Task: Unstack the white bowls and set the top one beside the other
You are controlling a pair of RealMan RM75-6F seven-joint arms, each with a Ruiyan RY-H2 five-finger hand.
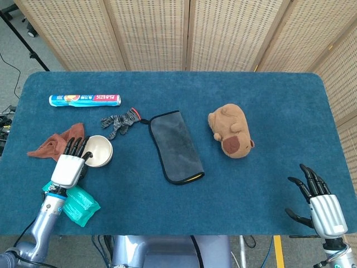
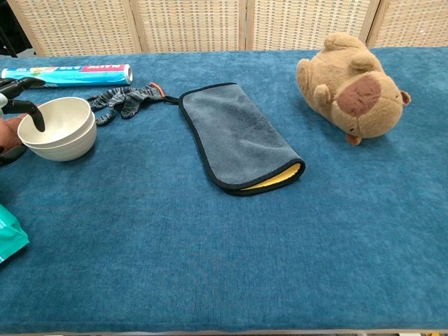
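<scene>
— Left hand [image 1: 68, 165], where is it, and does it hold something?

— It is near the left edge of the tabletop [image 1: 268, 111], at the white bowls [image 1: 98, 151]. Its fingers [image 1: 74, 146] lie on the left rim of the top bowl, and in the chest view one dark fingertip [image 2: 38, 120] hangs over the rim into the bowl. It touches the rim, but I cannot tell if it really pinches it.

— And the bowls?

— Stacked, the top one sits inside the lower one [image 2: 66, 147]. Both stand upright on the tabletop.

— The right hand [image 1: 322, 209]?

— It is at the front right corner, well apart from everything. The fingers are spread and nothing is in it.

— What lies around the bowls?

— A brown cloth [image 1: 56, 143] is just beside them toward the left edge. A grey glove [image 1: 119, 123] lies just behind them, and a blue roll [image 1: 85, 100] is further back. A green packet [image 1: 78, 204] lies at the front edge, partly under the left arm.

— And in the middle?

— A folded grey towel [image 1: 175, 146] with a yellow inside at its front end. A brown plush toy [image 1: 231, 131] lies to the right of it, apart from it.
</scene>
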